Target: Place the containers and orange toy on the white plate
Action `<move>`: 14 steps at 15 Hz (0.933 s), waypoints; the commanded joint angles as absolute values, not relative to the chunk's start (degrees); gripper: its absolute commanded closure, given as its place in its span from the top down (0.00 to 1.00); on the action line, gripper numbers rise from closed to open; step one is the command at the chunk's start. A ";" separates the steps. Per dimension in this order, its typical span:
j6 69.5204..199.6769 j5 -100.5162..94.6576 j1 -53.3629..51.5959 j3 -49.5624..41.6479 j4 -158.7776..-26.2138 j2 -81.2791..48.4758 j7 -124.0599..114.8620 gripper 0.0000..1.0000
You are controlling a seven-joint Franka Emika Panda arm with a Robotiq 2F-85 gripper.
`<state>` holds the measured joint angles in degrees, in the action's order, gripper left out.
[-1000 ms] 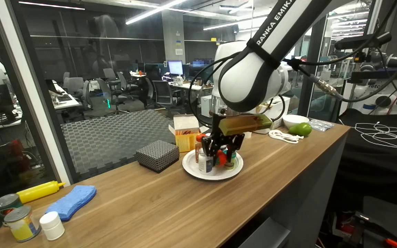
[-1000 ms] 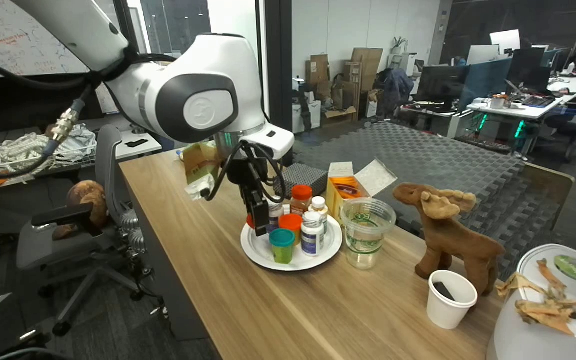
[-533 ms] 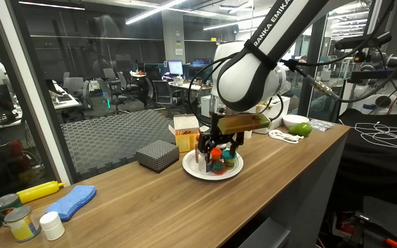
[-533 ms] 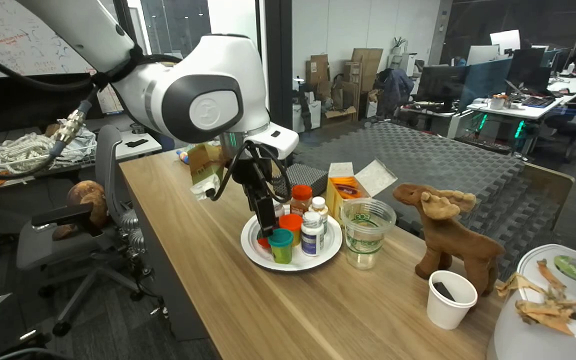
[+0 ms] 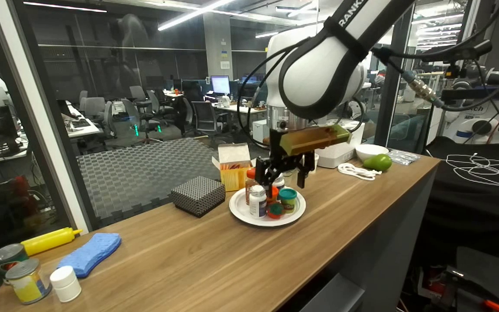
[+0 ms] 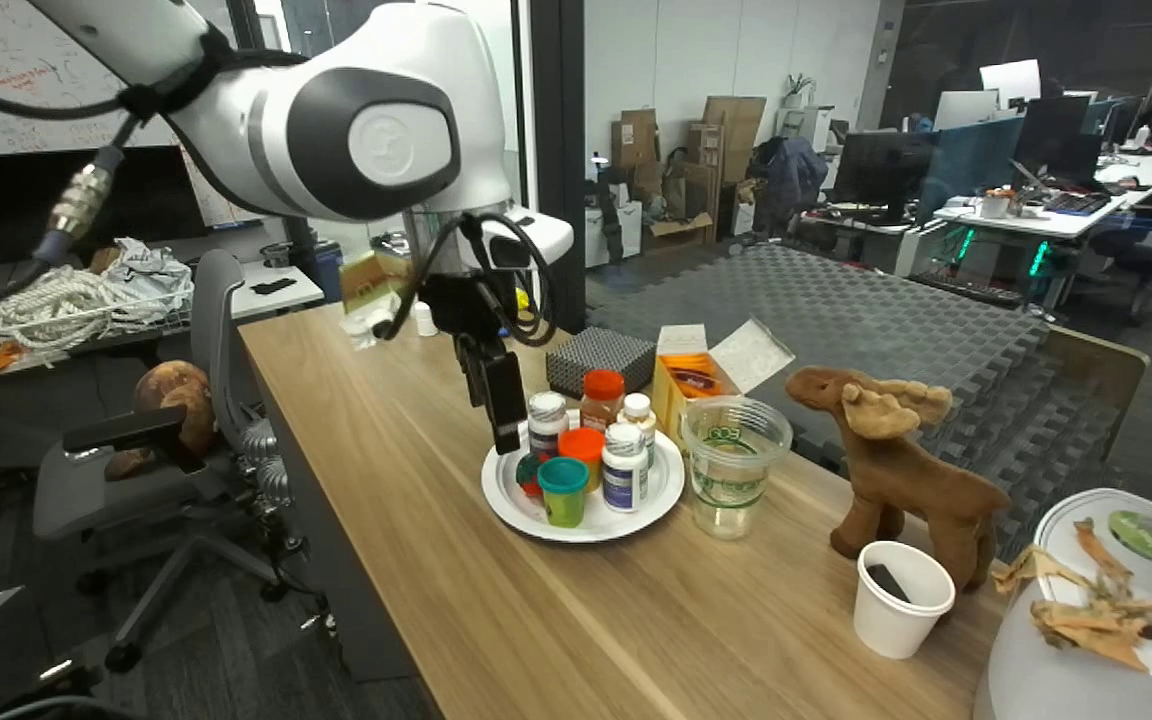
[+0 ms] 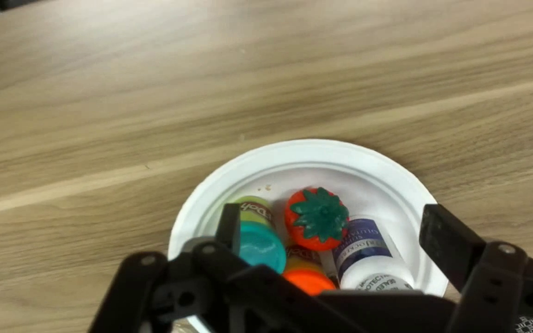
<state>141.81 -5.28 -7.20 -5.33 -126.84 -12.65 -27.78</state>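
The orange toy [image 7: 296, 231], a small round lump topped with dark green leaves, rests on the white plate [image 7: 312, 147]. Touching or close to it are a teal-lidded tub [image 7: 262, 247], an orange-lidded tub [image 7: 308, 280] and a white bottle [image 7: 370, 266] with a purple label. In an exterior view the plate also bears a red-lidded amber jar [image 6: 602, 400] and more white-capped bottles [image 6: 547, 425]. Above the plate, my gripper [image 7: 336, 231] is open, its fingers wide apart with nothing held. The fingertips hang over the containers, clear of the toy.
Around the plate stand a dark textured block [image 5: 198, 196], an open yellow box [image 6: 681, 395], a clear cup [image 6: 731, 480] and a brown moose toy [image 6: 916, 480]. Further along are a white jar [image 5: 65, 284], a blue sponge [image 5: 91, 253] and a yellow bottle [image 5: 50, 241].
One second ago the orange toy was between my fingers. The gripper has opened, the toy now lies on the plate, and the arm has risen above it.
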 commanded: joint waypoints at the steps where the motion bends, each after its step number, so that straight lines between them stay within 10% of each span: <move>1: 129.88 -9.62 -7.19 -4.31 -128.36 -3.10 -28.71 1.00; 14: 106.26 -4.96 -4.97 2.96 -127.70 10.05 -20.61 1.00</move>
